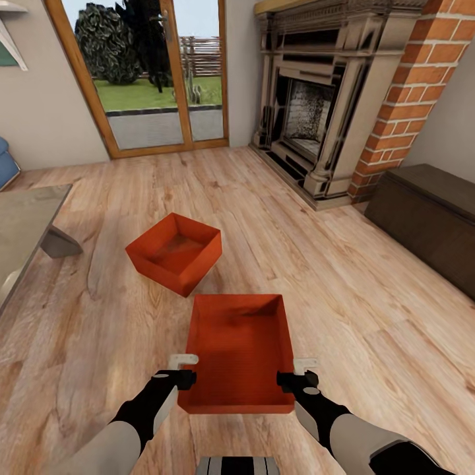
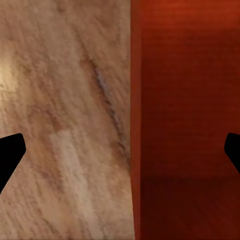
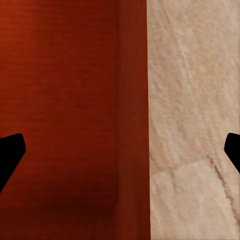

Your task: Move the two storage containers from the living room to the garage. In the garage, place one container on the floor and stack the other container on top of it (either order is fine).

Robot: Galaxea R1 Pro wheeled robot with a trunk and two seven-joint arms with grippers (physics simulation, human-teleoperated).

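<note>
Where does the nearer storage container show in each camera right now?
Head view: nearer storage container low centre, between both claws.
Left wrist view: its side wall beside the wood floor.
Right wrist view: its other side wall.
Shared landmark: that wood plank floor against an orange wall.

No legible text (labels, numbers, signs)

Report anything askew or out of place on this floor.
The far container sits turned at an angle to the near container and to the floor planks. Both are upright and look undamaged. The left hand and right hand straddle the near container's side walls, jaws open.
</note>
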